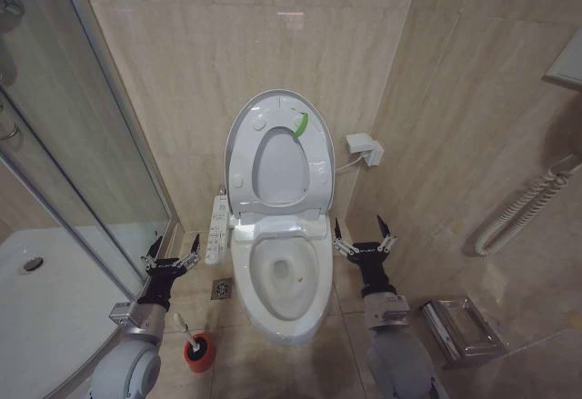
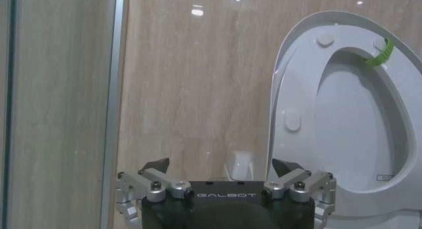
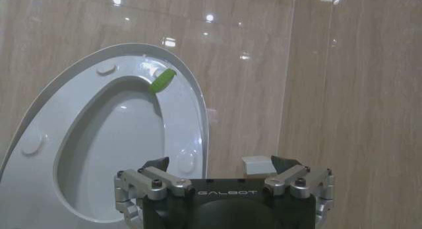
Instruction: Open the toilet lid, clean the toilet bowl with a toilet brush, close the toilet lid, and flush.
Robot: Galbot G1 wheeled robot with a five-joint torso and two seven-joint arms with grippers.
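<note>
The toilet lid (image 1: 277, 167) stands upright against the back wall, its underside with a green strip facing me; it also appears in the wrist views (image 2: 356, 130) (image 3: 112, 150). Below it the white toilet bowl (image 1: 244, 281) lies uncovered. The toilet brush (image 1: 182, 326) stands in its red cup (image 1: 200, 352) on the floor left of the bowl, beside my left arm. My left gripper (image 1: 173, 252) (image 2: 221, 167) hovers open left of the bowl, above the brush. On the bowl's right, my right gripper (image 1: 360, 234) (image 3: 218, 162) is open and holds nothing.
A glass shower enclosure (image 1: 82, 144) walls off the left side. A button panel (image 1: 218, 228) juts from the seat unit's left, with a floor drain (image 1: 222, 288) below it. A metal holder (image 1: 462, 326) sits low on the right wall, and a white box (image 1: 364, 149) hangs on the wall.
</note>
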